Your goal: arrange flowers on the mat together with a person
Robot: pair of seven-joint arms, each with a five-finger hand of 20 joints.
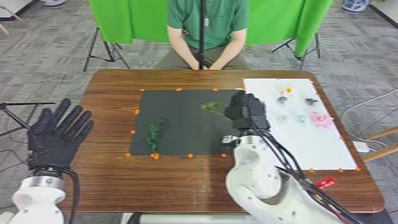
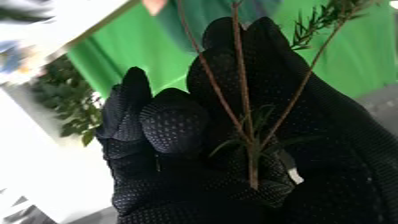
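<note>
- The left hand (image 1: 51,145) is at the left side of the wooden table (image 1: 111,192), fingers straight and spread, with nothing in its grasp. This step seems to ask nothing of it.
- The feathery green sprig (image 1: 154,136) lies lengthwise on the left part of the black mat (image 1: 185,142), apart from the right hand. It looks like a piece of the arrangement in place.
- The branching stem (image 2: 252,167) is the piece in hand: its yellow-green tip reaches out over the upper right part of the mat. Whether the tip touches the mat, I cannot tell.
- The right hand (image 1: 247,111) is closed about that stem, near the mat's right edge; in the wrist view the twigs fork upward out of the grasp. The step looks to be placing this stem. The next move calls for bringing it fully over the mat, lowering it beside the sprig and easing the fingers off gently, since a thin twig could catch on the glove and be dragged askew.
- The white sheet (image 1: 311,150) bears the pink flower (image 1: 322,120) near its right edge and a small yellow bloom (image 1: 288,90) near its far end, likely choices for later.
</note>
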